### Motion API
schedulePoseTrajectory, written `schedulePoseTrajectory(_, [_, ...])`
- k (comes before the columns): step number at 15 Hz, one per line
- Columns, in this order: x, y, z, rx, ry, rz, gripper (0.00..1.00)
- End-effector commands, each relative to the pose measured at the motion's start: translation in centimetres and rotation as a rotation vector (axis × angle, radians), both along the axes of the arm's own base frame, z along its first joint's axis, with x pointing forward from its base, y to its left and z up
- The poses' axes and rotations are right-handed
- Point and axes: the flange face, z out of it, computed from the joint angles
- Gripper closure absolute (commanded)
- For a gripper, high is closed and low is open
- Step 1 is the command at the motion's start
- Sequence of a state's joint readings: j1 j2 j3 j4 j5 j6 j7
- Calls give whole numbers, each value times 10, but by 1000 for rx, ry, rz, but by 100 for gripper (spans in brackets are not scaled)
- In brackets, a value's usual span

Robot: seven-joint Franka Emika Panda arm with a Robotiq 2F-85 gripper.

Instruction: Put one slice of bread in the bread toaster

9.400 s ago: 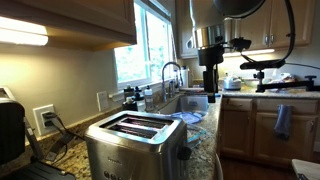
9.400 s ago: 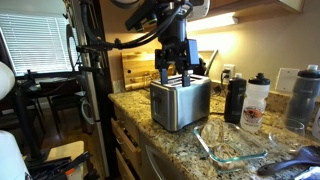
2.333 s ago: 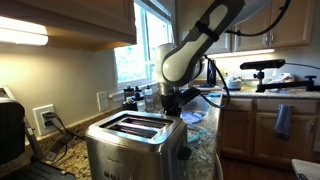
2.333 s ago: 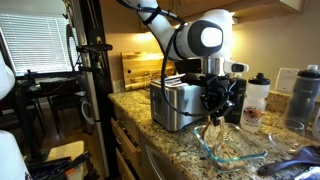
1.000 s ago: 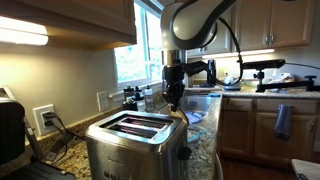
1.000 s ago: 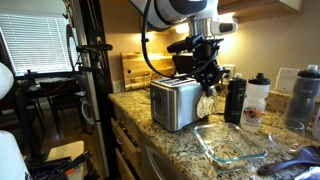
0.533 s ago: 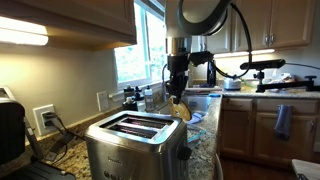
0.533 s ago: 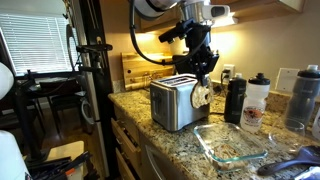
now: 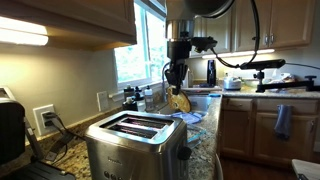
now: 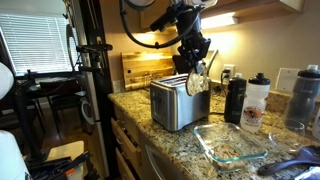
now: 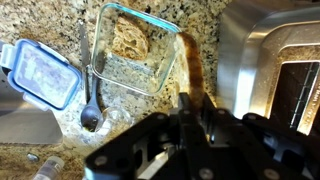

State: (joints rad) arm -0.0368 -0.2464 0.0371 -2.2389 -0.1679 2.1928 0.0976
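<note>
The slice of bread [image 9: 180,101] hangs on edge in the air, pinched at its top by my gripper [image 9: 177,87], which is shut on it. In the other exterior view the slice of bread [image 10: 197,82] hovers beside the right end of the bread toaster [image 10: 180,102], under the gripper [image 10: 196,63]. The steel bread toaster [image 9: 135,140] shows two empty top slots. In the wrist view the slice of bread [image 11: 192,68] runs edge-on out from the gripper [image 11: 195,104], with the bread toaster [image 11: 270,70] to its right.
A glass dish [image 11: 107,75] on the granite counter holds another slice [image 11: 128,40], beside a blue-rimmed lid [image 11: 40,75] and a spoon [image 11: 88,95]. Two bottles [image 10: 236,100] stand close behind the toaster. A black appliance [image 9: 10,130] sits at the counter's end, and a faucet [image 9: 172,72] stands by the window.
The gripper has lifted the slice up from beside the dish and carried it toward the toaster's top. The toaster and dish have not moved.
</note>
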Motion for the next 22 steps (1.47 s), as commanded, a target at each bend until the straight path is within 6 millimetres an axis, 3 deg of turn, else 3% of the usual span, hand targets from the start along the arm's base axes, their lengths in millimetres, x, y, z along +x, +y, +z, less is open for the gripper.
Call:
schedulePoseTrajectory(1, [-15, 13, 15, -26, -6, 25, 93])
schedulePoseTrajectory(14, [-23, 39, 46, -72, -56, 86, 93])
schedulePoseTrajectory(15, [-43, 61, 54, -76, -62, 91, 93])
schedulePoseTrajectory(22, [-97, 139, 96, -107, -72, 169, 93])
